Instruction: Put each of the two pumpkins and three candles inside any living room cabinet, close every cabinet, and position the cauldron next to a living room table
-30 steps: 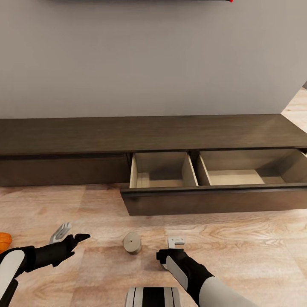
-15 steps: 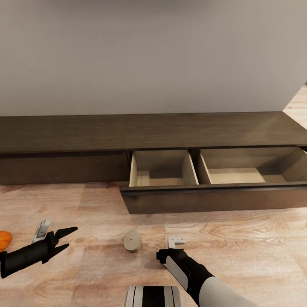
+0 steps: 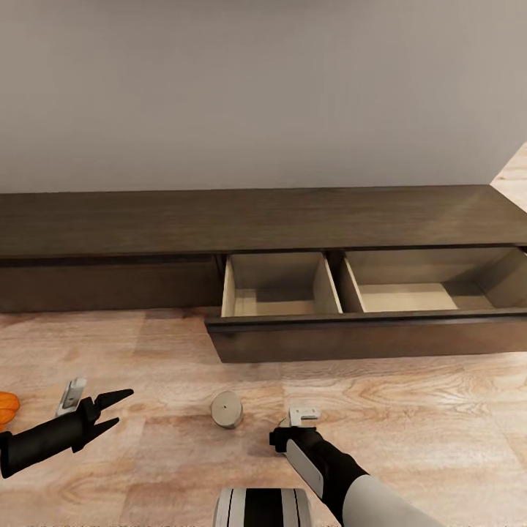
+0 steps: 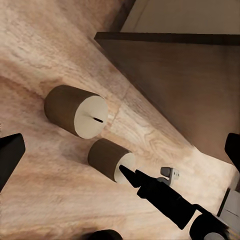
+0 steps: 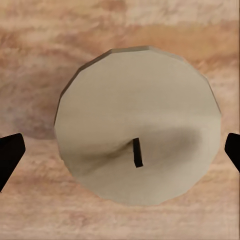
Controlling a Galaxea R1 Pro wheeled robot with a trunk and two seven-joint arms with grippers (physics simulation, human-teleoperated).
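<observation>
A grey-beige candle [image 3: 226, 408] stands on the wood floor in front of the dark cabinet [image 3: 256, 219], whose right drawer [image 3: 366, 338] is pulled out with two pale, empty compartments. In the left wrist view that candle [image 4: 77, 111] has a second candle [image 4: 109, 159] just beyond it, under my right arm's black finger [image 4: 150, 189]. My right gripper [image 3: 287, 439] points straight down, and the right wrist view has it open [image 5: 120, 152] directly over a candle top [image 5: 137, 145], a fingertip on either side. My left gripper [image 3: 123, 408] is open, left of the candles. A pumpkin [image 3: 6, 410] peeks in at the far left edge.
A plain grey wall rises behind the cabinet. The left drawer front [image 3: 110, 285] is shut. The open drawer juts out over the floor toward me. Bare wood floor [image 3: 410, 439] lies to the right of my right arm.
My left arm swung out to the left and lower, its gripper now pointing right with its fingers spread. The right arm has stayed over its candle. The view has tilted slightly.
</observation>
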